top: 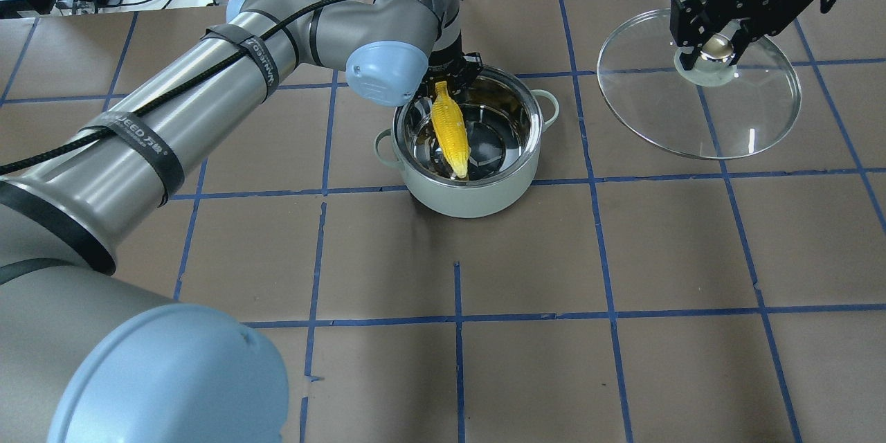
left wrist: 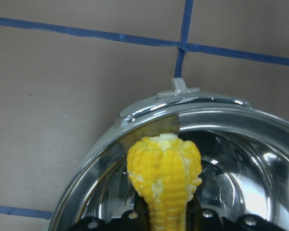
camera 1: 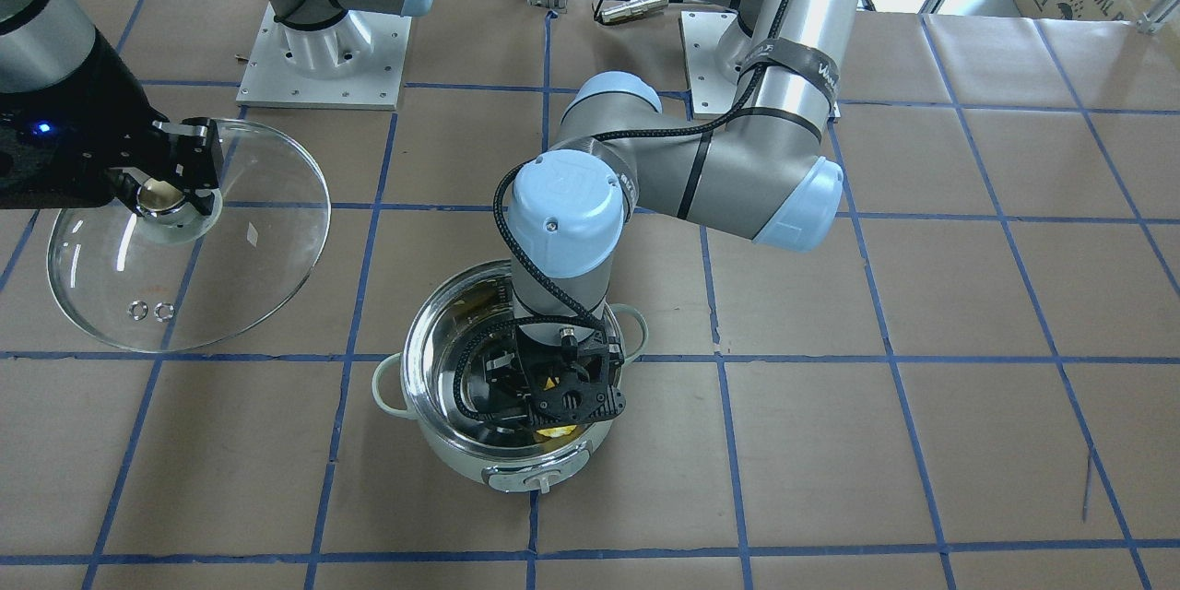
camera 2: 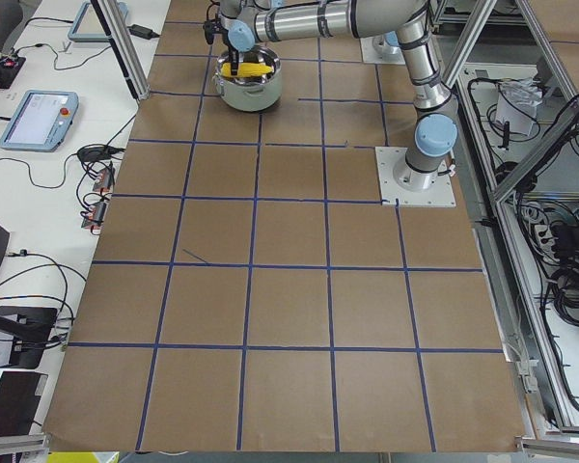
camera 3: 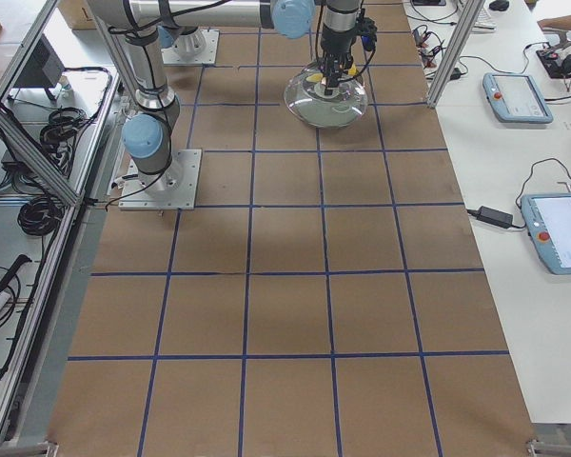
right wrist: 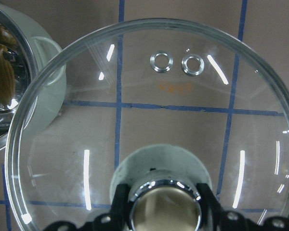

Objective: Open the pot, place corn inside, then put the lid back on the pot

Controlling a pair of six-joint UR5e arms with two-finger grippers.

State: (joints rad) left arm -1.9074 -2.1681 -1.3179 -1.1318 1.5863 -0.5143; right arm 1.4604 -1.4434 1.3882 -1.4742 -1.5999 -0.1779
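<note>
The left tool [top: 451, 77] grips one end of the corn [top: 450, 131], which slants into the open pot [top: 477, 195]; the right tool [top: 716, 43] clamps the knob [right wrist: 164, 211] of the lid [top: 737, 121]

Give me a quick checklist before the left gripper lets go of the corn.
1. Pot uncovered, steel interior showing: ok.
2. Corn tilted within the pot's rim, not hanging outside it: ok.
3. Left gripper shut on the corn's upper end: ok.
4. Corn's lower tip resting on the pot's bottom or wall: cannot tell.
5. Lid held to the side, apart from the pot, right gripper shut on its knob: ok.
</note>
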